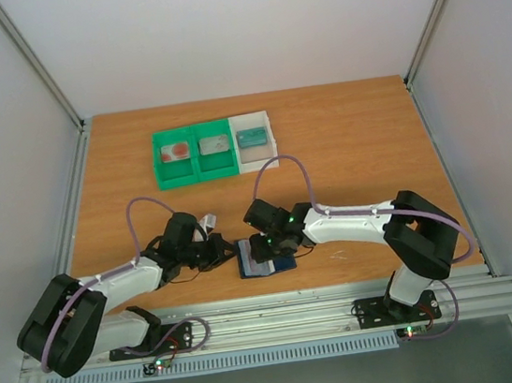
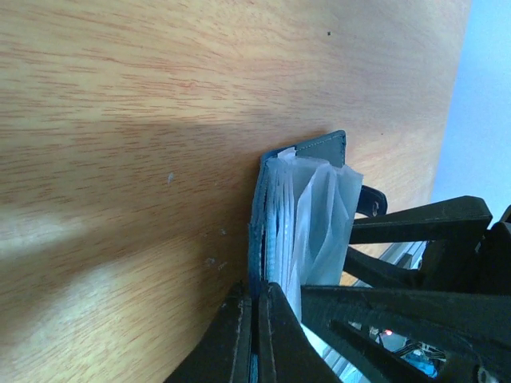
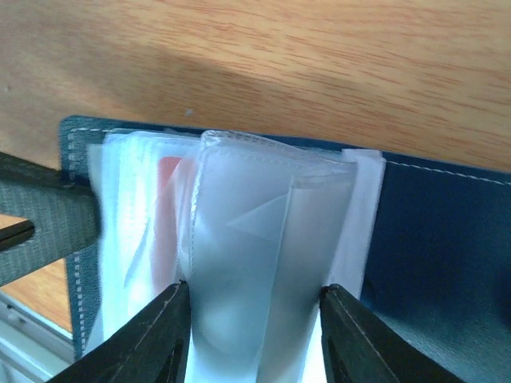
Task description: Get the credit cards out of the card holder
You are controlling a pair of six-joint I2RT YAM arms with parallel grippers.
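Note:
The card holder [image 1: 267, 258] lies open near the table's front edge, dark blue cover down and clear sleeves fanned upward. My left gripper [image 2: 255, 289] is shut on the edge of its blue cover [image 2: 259, 231]. My right gripper [image 3: 254, 291] is open, its fingers straddling a bundle of clear sleeves [image 3: 263, 231], with each tip at an outer edge of the bundle. A credit card with a red blotch [image 3: 166, 215] shows inside a sleeve left of that bundle. In the top view the two grippers meet over the holder, the left gripper [image 1: 229, 252] at its left side and the right gripper [image 1: 277, 245] above it.
A green-and-white compartment tray [image 1: 198, 166] stands at the back. It holds a red-blotched card [image 1: 173, 151], a grey card [image 1: 214, 144] and a teal one [image 1: 250, 137]. The metal rail [image 1: 282, 316] runs just in front of the holder.

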